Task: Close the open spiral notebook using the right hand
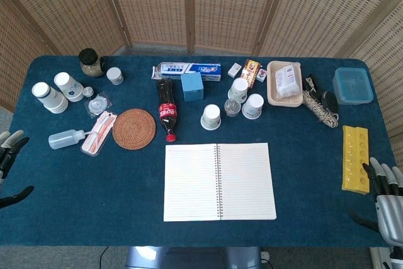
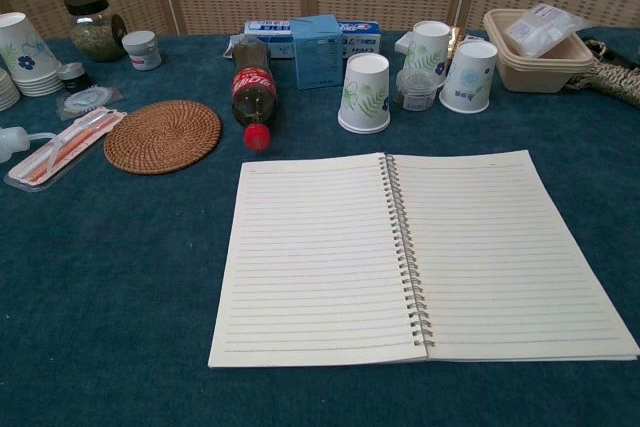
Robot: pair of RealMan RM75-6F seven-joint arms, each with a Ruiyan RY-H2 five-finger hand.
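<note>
Two wide pages of the spiral notebook lie flat mid-desk, its wire spine running front to back, while the right hand, empty with fingers apart, waits off its right side, nearer than the left hand.

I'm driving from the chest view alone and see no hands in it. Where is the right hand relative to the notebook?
Observer: The right hand sits off the notebook's right side, at the table edge, holding nothing, fingers apart.
Operator: Anything between them?
Observer: Only bare cloth directly between; a yellow tray lies just beyond the hand, toward the screen.
Operator: And the left hand?
Observer: The left hand is at the opposite table edge, empty, far from the notebook.
</note>
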